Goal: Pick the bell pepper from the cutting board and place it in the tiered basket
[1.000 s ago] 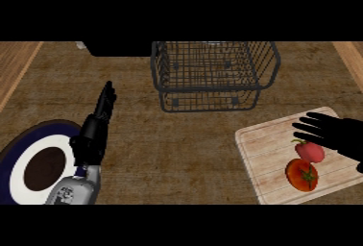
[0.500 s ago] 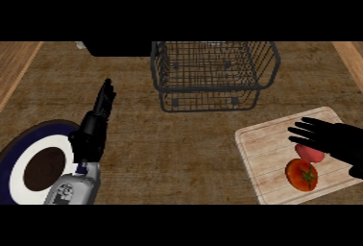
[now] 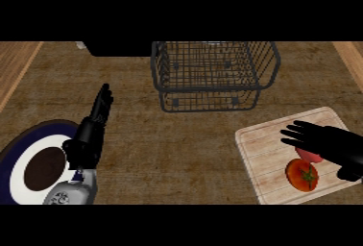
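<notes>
At the near left of the desk (image 3: 177, 144) sits a round plate (image 3: 18, 158) with a dark rim, a white ring and a brown centre. Just beside it rests the left robot hand (image 3: 89, 139), fingers straight and pointing toward the far side, grasping nothing. Farther right, at the far middle, stands the wire tiered basket (image 3: 212, 72), open at the top. On the near right lies the pale wooden cutting board (image 3: 266, 158), and on it the bell pepper (image 3: 309, 154), red, mostly hidden under the right robot hand (image 3: 330, 144). Just near of that lies a tomato (image 3: 302, 175) with a green stem.

The right robot hand hangs over the pepper with fingers spread toward the left, released and not clasped round anything. The pepper lies beneath its fingers, to the left of the palm; I cannot tell its long axis, so little shows. The right hand is about as near as the left. I judge the coming move is a downward close, taking care not to catch the tomato.
</notes>
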You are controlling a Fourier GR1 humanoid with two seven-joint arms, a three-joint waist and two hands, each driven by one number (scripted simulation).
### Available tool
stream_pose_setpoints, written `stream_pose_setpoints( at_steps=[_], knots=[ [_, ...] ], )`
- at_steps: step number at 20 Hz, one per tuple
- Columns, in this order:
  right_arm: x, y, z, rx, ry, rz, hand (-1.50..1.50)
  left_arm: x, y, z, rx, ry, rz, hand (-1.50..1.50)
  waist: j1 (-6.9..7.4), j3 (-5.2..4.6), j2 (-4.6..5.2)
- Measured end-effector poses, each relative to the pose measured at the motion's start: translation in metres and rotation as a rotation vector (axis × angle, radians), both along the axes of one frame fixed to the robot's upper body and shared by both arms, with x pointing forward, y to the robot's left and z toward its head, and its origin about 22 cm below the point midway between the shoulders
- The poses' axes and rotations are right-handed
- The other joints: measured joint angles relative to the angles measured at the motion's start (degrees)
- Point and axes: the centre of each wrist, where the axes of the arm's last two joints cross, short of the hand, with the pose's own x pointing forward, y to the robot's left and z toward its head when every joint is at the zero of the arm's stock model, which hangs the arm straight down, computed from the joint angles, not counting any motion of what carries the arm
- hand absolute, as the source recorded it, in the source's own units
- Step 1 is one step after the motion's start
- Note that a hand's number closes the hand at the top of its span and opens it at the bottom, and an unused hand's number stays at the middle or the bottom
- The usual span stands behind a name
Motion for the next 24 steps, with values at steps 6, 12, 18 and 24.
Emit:
stream_pose_setpoints(
  at_steps=[6, 12, 18, 24],
  knots=[
    [0.002, 0.001, -0.009, 0.062, -0.07, 0.025, 1.5, 0.005, -0.004, -0.004, -0.005, -0.002, 0.007, 0.0, -0.06, -0.04, 0.01],
    [0.011, 0.047, -0.026, 0.037, -0.145, -0.047, 1.5, 0.006, -0.003, 0.002, 0.003, -0.003, 0.002, 0.0, -0.09, -0.61, -0.35],
    [0.014, 0.102, -0.041, -0.08, -0.131, -0.396, 1.5, 0.007, -0.002, 0.001, 0.009, 0.002, 0.008, 0.0, -0.46, -1.9, -0.86],
    [0.025, 0.174, -0.027, -0.111, -0.193, -0.683, 1.5, 0.009, -0.007, 0.002, 0.005, 0.001, -0.012, 0.0, 1.04, -1.15, -0.86]
  ],
)
